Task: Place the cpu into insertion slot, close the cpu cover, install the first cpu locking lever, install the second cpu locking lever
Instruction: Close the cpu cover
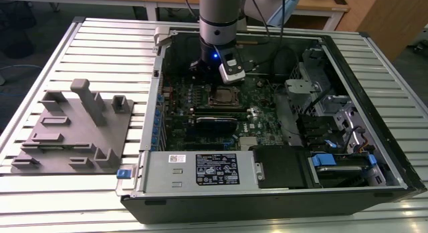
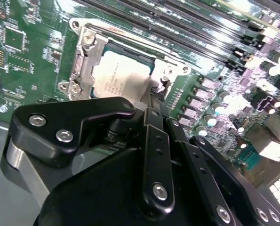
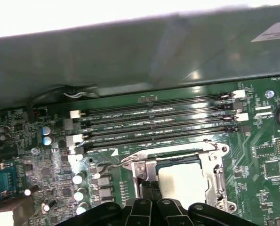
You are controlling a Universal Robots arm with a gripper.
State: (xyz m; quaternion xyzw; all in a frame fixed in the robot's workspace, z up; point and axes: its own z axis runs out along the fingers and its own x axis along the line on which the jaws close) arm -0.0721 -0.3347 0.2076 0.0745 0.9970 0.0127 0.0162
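Claw (image 3: 150, 187) — tips together beside the seated cpu (image 3: 180, 181) — is at the side edge of the cpu cover (image 3: 215, 174).

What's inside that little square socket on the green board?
The cpu, a flat silver-grey chip, lies inside the insertion slot. The gripper covers one side of it, and whatever is under the chip is hidden.

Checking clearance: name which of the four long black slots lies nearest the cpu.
The long slot running right alongside the cpu; the other three lie beyond it, toward the grey case wall.
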